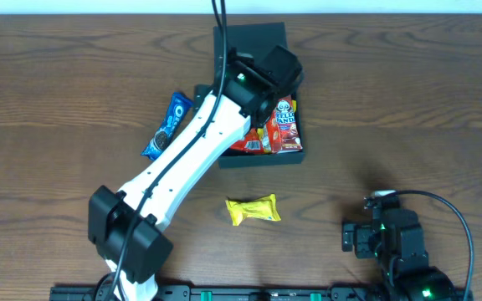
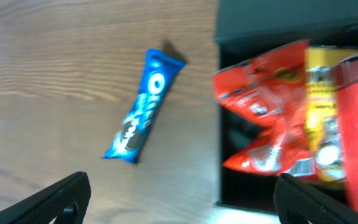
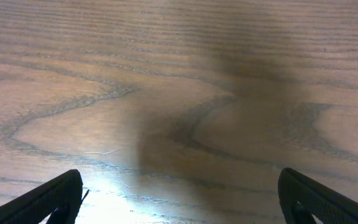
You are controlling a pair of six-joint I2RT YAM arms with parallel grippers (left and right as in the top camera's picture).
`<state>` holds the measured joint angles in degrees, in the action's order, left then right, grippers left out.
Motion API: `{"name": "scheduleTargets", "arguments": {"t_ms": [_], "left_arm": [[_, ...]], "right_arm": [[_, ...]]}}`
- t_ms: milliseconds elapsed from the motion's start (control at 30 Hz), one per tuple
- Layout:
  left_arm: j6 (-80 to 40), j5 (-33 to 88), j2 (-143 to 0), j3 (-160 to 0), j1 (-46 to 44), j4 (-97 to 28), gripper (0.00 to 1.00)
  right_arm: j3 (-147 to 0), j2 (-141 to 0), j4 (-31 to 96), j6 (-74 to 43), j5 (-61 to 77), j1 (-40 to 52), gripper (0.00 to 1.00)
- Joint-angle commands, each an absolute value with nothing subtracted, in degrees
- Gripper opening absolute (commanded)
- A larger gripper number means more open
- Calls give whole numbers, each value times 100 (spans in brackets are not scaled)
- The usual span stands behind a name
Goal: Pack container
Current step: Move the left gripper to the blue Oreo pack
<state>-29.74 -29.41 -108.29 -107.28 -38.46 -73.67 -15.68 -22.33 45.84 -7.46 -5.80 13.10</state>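
The container (image 1: 262, 158) is a dark teal-green box at the table's back centre, its flap lid (image 1: 249, 38) open behind it. It holds red and yellow snack packets (image 1: 284, 125), which also show in the left wrist view (image 2: 272, 118). A blue Oreo packet (image 1: 166, 126) lies on the table left of the box; it also shows in the left wrist view (image 2: 143, 107). A yellow packet (image 1: 253, 209) lies in front of the box. My left gripper (image 2: 182, 199) is open and empty, over the box's left edge. My right gripper (image 3: 179, 199) is open and empty above bare wood.
The left arm (image 1: 182, 159) stretches diagonally from the front left to the box. The right arm (image 1: 392, 242) rests at the front right corner. The table is brown wood.
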Motion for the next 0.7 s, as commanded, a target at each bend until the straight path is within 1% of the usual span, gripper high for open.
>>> {"name": "scheduleTargets", "arguments": {"t_ms": [0, 100, 233, 400, 500, 567, 667], "left_arm": [[-2961, -3208, -10728, -10543, -3754, -7533, 95], [-2939, -3188, -10394, -9865, -3614, -7323, 95], [-2346, -3011, -9745, -8654, -3433, -6687, 95], [-768, -2598, -9098, -7496, -2985, -5850, 95], [427, -1876, -9030, -7229, -2517, -5524, 95], [871, -1623, -9032, -7118, -2209, -5229, 95], [1175, -1643, -9032, -6960, -1841, -4775, 95]], "right_arm": [[-1559, -2202, 4589, -829, -576, 1282, 99], [-1559, -2202, 4589, -829, -578, 1282, 99], [-1559, -2202, 4589, -829, -576, 1282, 99], [-1559, -2202, 4589, -829, -576, 1282, 99], [-1559, -2202, 4589, -829, -578, 1282, 99], [-1559, -2202, 4589, -829, -578, 1282, 99], [-1559, -2202, 4589, -829, -576, 1282, 99]]}}
